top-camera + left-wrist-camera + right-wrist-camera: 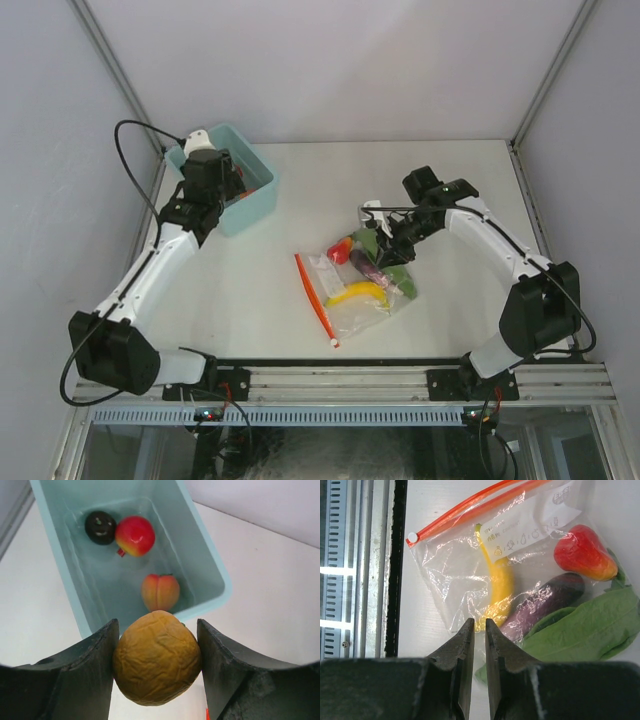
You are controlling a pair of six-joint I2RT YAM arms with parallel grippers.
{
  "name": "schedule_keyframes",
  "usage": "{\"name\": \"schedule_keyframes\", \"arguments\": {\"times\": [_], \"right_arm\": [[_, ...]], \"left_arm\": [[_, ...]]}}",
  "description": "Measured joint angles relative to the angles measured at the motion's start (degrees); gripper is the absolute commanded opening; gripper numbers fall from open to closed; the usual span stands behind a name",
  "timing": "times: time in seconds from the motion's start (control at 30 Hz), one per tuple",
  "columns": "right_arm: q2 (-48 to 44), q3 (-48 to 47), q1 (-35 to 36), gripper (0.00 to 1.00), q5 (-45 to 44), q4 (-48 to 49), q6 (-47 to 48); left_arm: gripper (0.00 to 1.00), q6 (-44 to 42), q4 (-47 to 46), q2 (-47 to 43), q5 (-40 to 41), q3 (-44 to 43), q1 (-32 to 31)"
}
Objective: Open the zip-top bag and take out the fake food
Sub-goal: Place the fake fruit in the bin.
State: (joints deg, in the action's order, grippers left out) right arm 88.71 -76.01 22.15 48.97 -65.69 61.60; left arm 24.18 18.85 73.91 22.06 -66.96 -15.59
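One bag (445, 580) edge seemingly pinched in right end effector (479, 623).

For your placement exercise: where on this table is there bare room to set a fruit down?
Bare table lies between the teal bin and the zip-top bag; also along the far edge right of the bin. Crowded: around the bag and the right hand.

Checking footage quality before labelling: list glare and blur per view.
Top external: even light, soft shadows. Left wrist: wrinkled tan round fruit in sharp focus. Right wrist: glare streaks on clear crinkly zip-top bag, bright reflections on ribbed metal rail.
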Motion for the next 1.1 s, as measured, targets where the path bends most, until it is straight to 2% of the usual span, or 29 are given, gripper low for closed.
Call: {"name": "schedule_keyframes", "arguments": {"times": [0.2, 0.6, 1.0, 1.1], "right_arm": [[-0.4, 0.2, -1.0, 0.14, 0.0, 0.0, 0.1], [-0.8, 0.3, -1.8, 0.14, 0.2, 0.0, 0.3], [-0.8, 0.3, -3.1, 0.14, 0.5, -0.1, 0.7], [-0.8, 0.3, -3.3, 0.14, 0.7, -0.1, 0.8]], "left_arm": [[0.11, -1.4, 1.5, 6.2, 5.1, -6.7, 1.0], [0.22, -2.8, 3.0, 15.7, 10.7, -13.2, 4.4], [0.75, -1.2, 12.3, 30.6, 9.0, -28.9, 9.9], [0.94, 0.2, 15.3, 33.8, 6.6, -32.3, 12.0]]}}
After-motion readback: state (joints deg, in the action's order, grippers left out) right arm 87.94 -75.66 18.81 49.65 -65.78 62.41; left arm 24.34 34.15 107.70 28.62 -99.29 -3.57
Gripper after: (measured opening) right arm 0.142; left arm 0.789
